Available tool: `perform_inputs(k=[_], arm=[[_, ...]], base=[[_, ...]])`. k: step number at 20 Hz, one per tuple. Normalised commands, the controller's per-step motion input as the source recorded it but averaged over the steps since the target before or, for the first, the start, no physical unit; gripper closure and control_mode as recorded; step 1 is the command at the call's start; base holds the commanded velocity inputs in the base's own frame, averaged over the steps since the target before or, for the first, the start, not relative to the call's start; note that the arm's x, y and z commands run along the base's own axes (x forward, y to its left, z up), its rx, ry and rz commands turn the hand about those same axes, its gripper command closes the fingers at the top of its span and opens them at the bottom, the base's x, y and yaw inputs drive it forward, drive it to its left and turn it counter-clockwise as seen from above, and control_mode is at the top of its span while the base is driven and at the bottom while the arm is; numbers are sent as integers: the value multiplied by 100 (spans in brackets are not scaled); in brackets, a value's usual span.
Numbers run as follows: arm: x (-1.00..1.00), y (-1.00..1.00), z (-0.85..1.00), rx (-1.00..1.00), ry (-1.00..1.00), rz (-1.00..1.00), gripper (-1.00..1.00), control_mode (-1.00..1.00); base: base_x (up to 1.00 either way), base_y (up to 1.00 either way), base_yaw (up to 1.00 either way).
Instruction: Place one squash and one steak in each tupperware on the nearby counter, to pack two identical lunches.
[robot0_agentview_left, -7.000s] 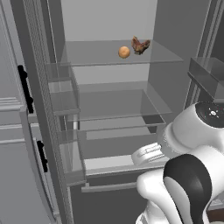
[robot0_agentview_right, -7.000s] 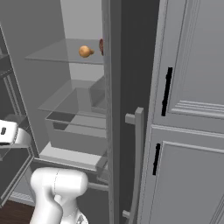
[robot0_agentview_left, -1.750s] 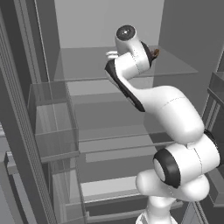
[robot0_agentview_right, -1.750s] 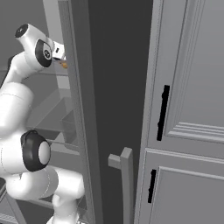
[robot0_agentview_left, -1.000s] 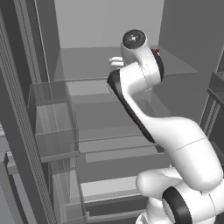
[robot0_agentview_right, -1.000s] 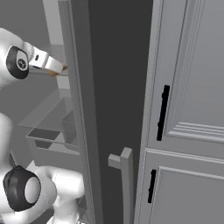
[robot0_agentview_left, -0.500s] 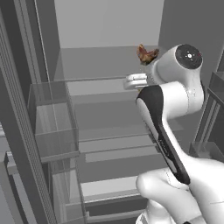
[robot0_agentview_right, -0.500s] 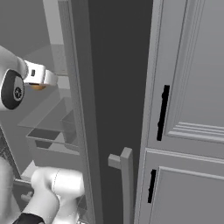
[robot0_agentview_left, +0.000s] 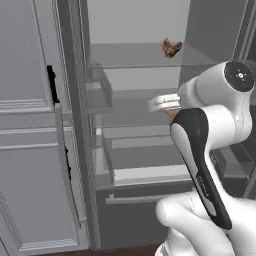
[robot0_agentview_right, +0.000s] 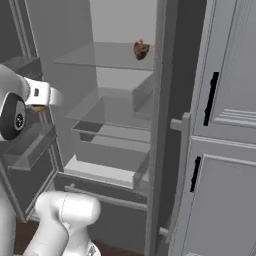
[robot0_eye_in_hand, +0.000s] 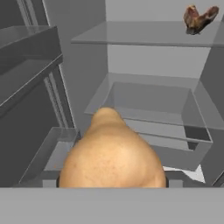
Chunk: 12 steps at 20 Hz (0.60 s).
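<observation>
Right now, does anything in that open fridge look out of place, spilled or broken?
Nothing looks spilled or damaged. A steak sits bare on the upper glass shelf with no plate or wrap, which is a bit unusual. The gripper holds the squash in front of the fridge.

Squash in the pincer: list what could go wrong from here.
1. The squash is round and smooth; it may slip from the pincer as the arm swings out.
2. The fridge's door stands close beside the arm; a wide swing could clip it.
3. The steak sits on the top shelf, a high reach later.
</observation>
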Motion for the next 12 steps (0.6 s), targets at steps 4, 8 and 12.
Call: perform_inputs(k=[4, 8, 12], arm=[[0, 0, 0, 0, 0, 0, 100, 100], [0, 0, 0, 0, 0, 0, 100, 100], [0, 0, 0, 0, 0, 0, 100, 100]], base=[[-100, 60, 13], [-100, 59, 15], [-100, 76, 17]])
